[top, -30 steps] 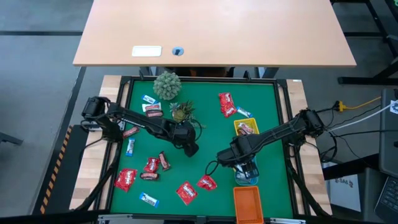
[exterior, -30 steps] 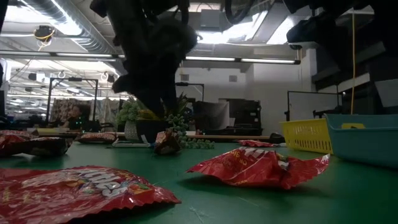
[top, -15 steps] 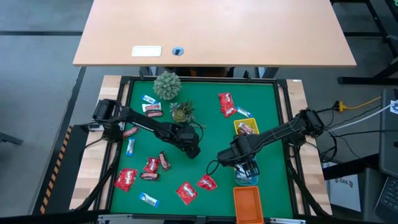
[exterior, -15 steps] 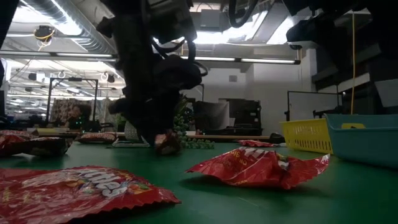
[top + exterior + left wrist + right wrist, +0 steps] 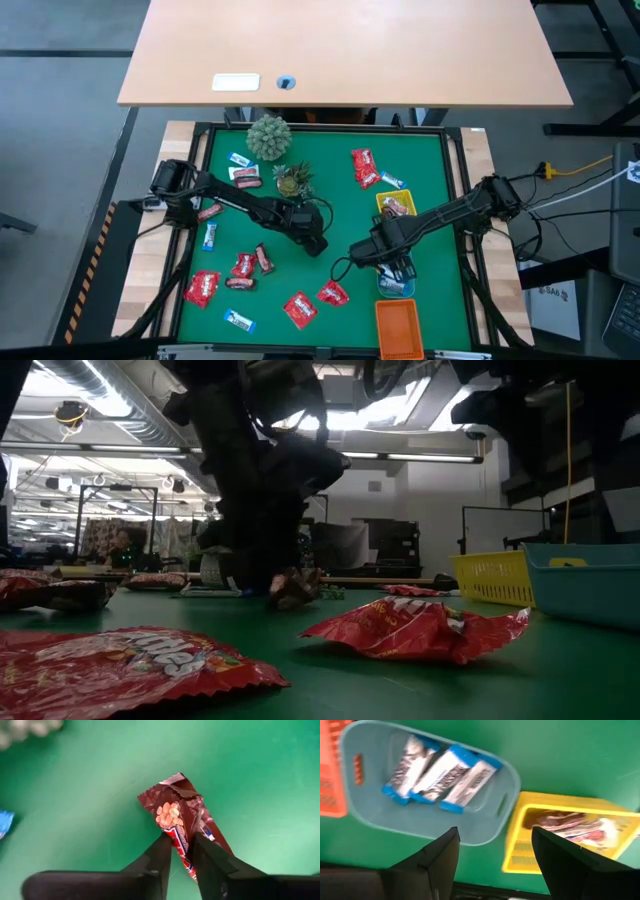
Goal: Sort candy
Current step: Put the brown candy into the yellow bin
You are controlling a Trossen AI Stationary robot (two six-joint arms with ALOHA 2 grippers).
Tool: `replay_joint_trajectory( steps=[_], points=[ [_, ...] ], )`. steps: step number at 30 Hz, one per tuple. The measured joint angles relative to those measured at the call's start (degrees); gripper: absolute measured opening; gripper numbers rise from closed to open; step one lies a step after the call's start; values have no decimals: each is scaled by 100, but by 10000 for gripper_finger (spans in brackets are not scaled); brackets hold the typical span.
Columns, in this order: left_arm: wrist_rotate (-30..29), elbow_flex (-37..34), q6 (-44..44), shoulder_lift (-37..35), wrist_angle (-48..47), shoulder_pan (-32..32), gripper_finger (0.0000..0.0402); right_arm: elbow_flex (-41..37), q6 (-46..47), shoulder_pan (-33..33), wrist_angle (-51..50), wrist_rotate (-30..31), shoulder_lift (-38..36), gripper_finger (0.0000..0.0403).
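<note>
Since earlier, left gripper (image 5: 181,851) had closed on the brown bar (image 5: 186,825); its narrow edge pinch risked slipping.

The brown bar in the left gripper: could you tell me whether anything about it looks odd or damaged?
Yes. The brown bar pinched by the left gripper has a crumpled, creased wrapper, and its far end is folded over. The fingers are around its middle, so its ends stick out over the green mat.
</note>
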Motion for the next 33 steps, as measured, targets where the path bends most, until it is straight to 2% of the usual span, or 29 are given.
replay_joint_trajectory(
  steps=[11, 22, 33],
  points=[
    [33, 0, 1173, -9, 1238, 1, 3, 0, -791, -4, 980, 1151, 0, 248],
    [892, 0, 3065, -15, 2909, 31, 3, 0, -1699, -6, 1934, 1917, 0, 248],
    [902, 0, 3511, -17, 3150, 33, 4, 0, -2519, -6, 2038, 1992, 0, 248]
  ],
)
